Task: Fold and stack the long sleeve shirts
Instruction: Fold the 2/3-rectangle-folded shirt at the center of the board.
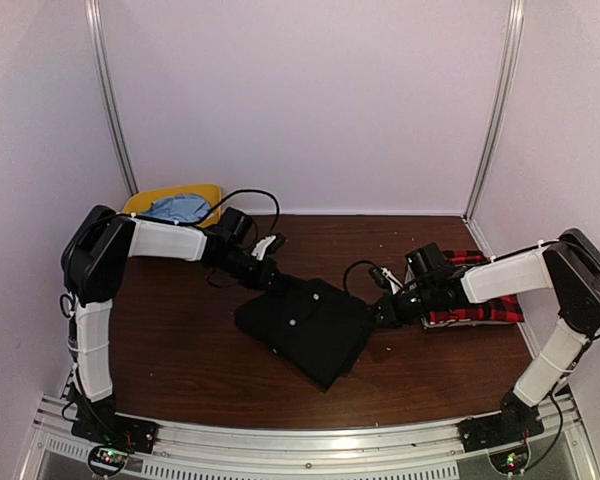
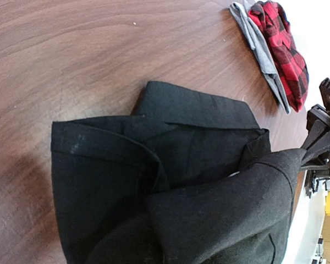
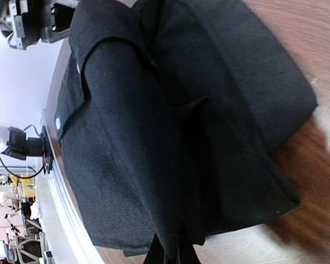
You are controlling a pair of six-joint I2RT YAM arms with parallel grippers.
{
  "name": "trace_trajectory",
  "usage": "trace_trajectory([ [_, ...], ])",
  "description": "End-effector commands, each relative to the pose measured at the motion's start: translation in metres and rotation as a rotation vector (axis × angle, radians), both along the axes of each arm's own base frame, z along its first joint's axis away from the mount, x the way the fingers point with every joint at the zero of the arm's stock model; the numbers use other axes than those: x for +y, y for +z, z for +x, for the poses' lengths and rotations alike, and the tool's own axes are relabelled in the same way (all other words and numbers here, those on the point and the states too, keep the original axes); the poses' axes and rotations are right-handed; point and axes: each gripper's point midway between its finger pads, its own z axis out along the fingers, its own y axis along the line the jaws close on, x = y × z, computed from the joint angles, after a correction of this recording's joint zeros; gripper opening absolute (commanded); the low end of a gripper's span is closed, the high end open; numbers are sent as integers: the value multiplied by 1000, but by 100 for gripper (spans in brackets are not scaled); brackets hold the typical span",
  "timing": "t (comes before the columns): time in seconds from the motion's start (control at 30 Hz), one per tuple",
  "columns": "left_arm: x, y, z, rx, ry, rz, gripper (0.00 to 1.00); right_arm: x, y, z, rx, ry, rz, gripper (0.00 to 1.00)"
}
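Top view: the left hand [image 1: 273, 278] is clenching the far-left corner of the black shirt [image 1: 305, 330], which is lying folded at mid-bench [image 1: 180, 350], while the right hand [image 1: 385, 312] is pinching its right edge; the plaid shirt [image 1: 477, 312] is lying under the right arm. Left wrist view: black cloth is filling the foreground. Right wrist view: the fingertips [image 3: 155, 256] are clamping a black fold.

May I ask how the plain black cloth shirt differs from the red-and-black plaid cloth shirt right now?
The plain black cloth shirt lies in the middle of the wooden table; the red-and-black plaid cloth shirt, by its right edge. The black one is pinched at opposite ends by the left gripper and right gripper; neither holds the plaid one. The black one is loosely half-folded, the plaid one a compact bundle. Both are soft cloth.
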Motion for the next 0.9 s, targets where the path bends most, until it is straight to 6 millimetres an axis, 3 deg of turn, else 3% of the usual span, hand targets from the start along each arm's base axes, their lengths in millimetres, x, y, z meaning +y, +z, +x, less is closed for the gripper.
trace_trajectory([
  [0.0, 1, 0, 34, -93, 68, 14, 0, -13, -11, 22, 2, -61, -17, 2],
  [0.13, 1, -9, 43, -111, 91, 26, 0, -25, -28, 36, 12, -115, -45, 9],
  [0.33, 6, -21, 56, -130, 148, 71, 14, -29, -39, 52, 0, -158, -75, 21],
  [0.63, 17, -22, 68, -165, 224, 128, 32, -36, -32, 66, -54, -218, -104, 29],
  [0.87, 37, 8, 83, -269, 335, 184, 41, -49, -6, 74, -153, -259, -157, 36],
])
